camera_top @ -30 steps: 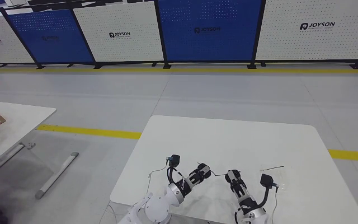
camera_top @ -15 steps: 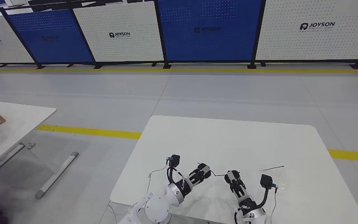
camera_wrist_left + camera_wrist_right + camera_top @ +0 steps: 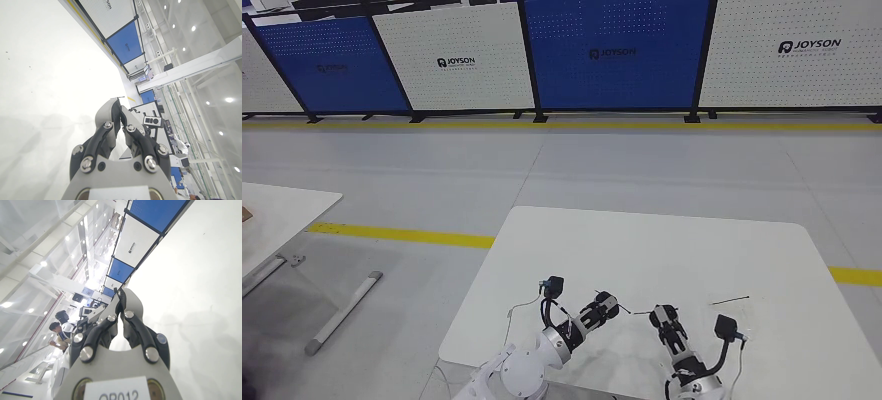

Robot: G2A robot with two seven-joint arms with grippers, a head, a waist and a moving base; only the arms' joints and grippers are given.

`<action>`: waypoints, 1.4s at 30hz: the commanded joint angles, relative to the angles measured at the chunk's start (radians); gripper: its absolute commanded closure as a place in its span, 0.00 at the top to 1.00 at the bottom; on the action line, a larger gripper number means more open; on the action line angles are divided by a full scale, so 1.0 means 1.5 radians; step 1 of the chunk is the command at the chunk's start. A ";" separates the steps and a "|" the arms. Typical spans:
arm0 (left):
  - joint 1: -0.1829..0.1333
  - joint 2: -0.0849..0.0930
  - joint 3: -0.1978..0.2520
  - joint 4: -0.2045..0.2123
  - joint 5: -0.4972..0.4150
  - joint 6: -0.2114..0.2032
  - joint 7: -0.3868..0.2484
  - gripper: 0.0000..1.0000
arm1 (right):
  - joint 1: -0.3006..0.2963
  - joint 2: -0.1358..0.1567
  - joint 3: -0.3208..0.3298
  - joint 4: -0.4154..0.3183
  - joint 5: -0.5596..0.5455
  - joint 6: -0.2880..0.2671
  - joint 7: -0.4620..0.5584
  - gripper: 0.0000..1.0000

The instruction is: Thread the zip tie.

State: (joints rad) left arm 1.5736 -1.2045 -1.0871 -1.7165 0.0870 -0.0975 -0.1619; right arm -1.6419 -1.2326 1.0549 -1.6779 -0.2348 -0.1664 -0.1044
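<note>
white work table [image 3: 662,240], second white table [image 3: 282,210] at far left edge, yellow floor tape [image 3: 402,235], blue and white pegboard panels [image 3: 617,55] behind, grey floor [image 3: 542,160]

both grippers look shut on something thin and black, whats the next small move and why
Likely ease the right gripper toward the left gripper to line the ends up. Each is shut on a bit of thin black plastic zip tie, and in the top view their tips stand apart over the white table, so threading looks not yet done.
</note>
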 commanded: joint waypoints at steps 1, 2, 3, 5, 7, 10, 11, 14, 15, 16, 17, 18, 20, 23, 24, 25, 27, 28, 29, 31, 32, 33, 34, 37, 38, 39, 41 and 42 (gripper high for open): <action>0.000 0.000 0.000 0.000 0.000 0.000 0.000 0.00 | 0.002 -0.001 -0.001 0.000 0.000 0.003 0.004 0.00; 0.000 0.000 0.000 0.000 0.000 0.000 0.000 0.00 | 0.003 -0.002 -0.001 0.002 0.001 0.004 0.009 0.00; 0.000 0.000 0.000 0.000 0.000 0.000 0.000 0.00 | 0.006 -0.002 -0.002 0.003 0.003 0.004 0.014 0.00; 0.000 0.000 0.000 0.000 0.000 0.000 0.000 0.00 | 0.010 -0.003 -0.002 0.007 0.005 0.004 0.020 0.00; 0.000 0.000 0.000 0.000 0.000 0.000 0.000 0.00 | 0.012 -0.004 -0.002 0.010 0.006 0.004 0.022 0.00; 0.000 0.000 0.000 0.000 0.000 0.000 0.000 0.00 | 0.011 -0.006 -0.001 0.012 0.007 0.000 0.017 0.00; 0.000 0.000 0.000 0.000 0.000 0.000 0.000 0.00 | 0.010 -0.006 0.000 0.012 0.007 -0.002 0.016 0.00; 0.000 0.000 0.000 0.000 0.000 0.000 0.000 0.00 | 0.006 -0.007 0.004 0.010 0.004 -0.006 0.013 0.00; 0.000 0.000 0.000 0.000 0.000 0.000 0.000 0.00 | 0.005 -0.007 0.004 0.009 0.004 -0.007 0.012 0.00; 0.000 0.000 0.000 0.000 0.000 0.000 0.000 0.00 | 0.004 -0.007 0.005 0.008 0.002 -0.007 0.012 0.00; 0.000 0.000 0.000 0.000 0.000 0.000 0.000 0.00 | 0.003 -0.008 0.005 0.007 0.001 -0.007 0.012 0.00; 0.000 0.000 0.000 0.000 0.000 0.000 0.000 0.00 | 0.003 -0.008 0.005 0.007 0.000 -0.006 0.012 0.00; 0.000 0.000 0.000 0.000 0.000 0.000 0.000 0.00 | 0.004 -0.009 0.004 0.006 -0.002 -0.003 0.015 0.00; 0.000 0.000 0.000 0.000 0.000 0.000 0.000 0.00 | 0.007 -0.011 0.003 0.007 -0.003 0.001 0.017 0.00; 0.000 0.000 0.000 0.000 0.000 0.000 0.000 0.00 | 0.007 -0.011 0.003 0.008 -0.003 0.002 0.018 0.00; 0.000 0.000 0.000 0.000 0.000 0.000 0.000 0.00 | 0.008 -0.012 0.002 0.009 -0.002 0.003 0.019 0.00; 0.000 0.000 0.000 0.000 0.000 0.000 0.000 0.00 | 0.010 -0.013 0.002 0.010 -0.002 0.006 0.021 0.00; 0.000 0.000 0.000 0.000 0.000 0.000 0.000 0.00 | 0.011 -0.013 0.002 0.010 -0.001 0.006 0.021 0.00; 0.000 0.000 0.000 0.000 0.000 0.000 0.000 0.00 | 0.011 -0.014 0.002 0.011 -0.001 0.006 0.021 0.00; 0.000 0.000 0.000 0.000 0.000 0.000 0.000 0.00 | 0.011 -0.015 0.002 0.011 -0.001 0.007 0.021 0.00; 0.000 0.000 0.000 0.000 0.000 0.000 0.000 0.00 | 0.011 -0.015 0.002 0.011 -0.002 0.008 0.021 0.00; 0.000 0.000 0.000 0.000 0.000 0.000 0.000 0.00 | 0.011 -0.016 0.002 0.011 -0.003 0.010 0.022 0.00; 0.000 0.000 0.000 0.000 0.000 0.000 0.000 0.00 | 0.011 -0.016 0.002 0.011 -0.004 0.011 0.022 0.00; 0.000 0.000 0.000 0.000 0.000 0.000 0.000 0.00 | 0.009 -0.017 0.004 0.011 -0.002 0.008 0.021 0.00; 0.000 0.000 0.000 0.000 0.000 0.000 0.000 0.00 | 0.008 -0.017 0.006 0.011 -0.001 0.006 0.020 0.00; 0.000 0.000 0.000 0.000 0.000 0.000 0.000 0.00 | 0.007 -0.017 0.007 0.011 -0.001 0.003 0.020 0.00; 0.000 0.000 0.000 0.000 0.000 0.000 0.000 0.00 | 0.003 -0.017 0.011 0.010 0.000 -0.002 0.020 0.00; 0.000 0.000 0.000 0.000 0.000 0.000 0.000 0.00 | 0.002 -0.017 0.011 0.010 -0.001 -0.003 0.020 0.00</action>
State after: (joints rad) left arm 1.5736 -1.2045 -1.0871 -1.7165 0.0870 -0.0975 -0.1619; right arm -1.6375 -1.2584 1.0710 -1.6626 -0.2351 -0.1693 -0.0746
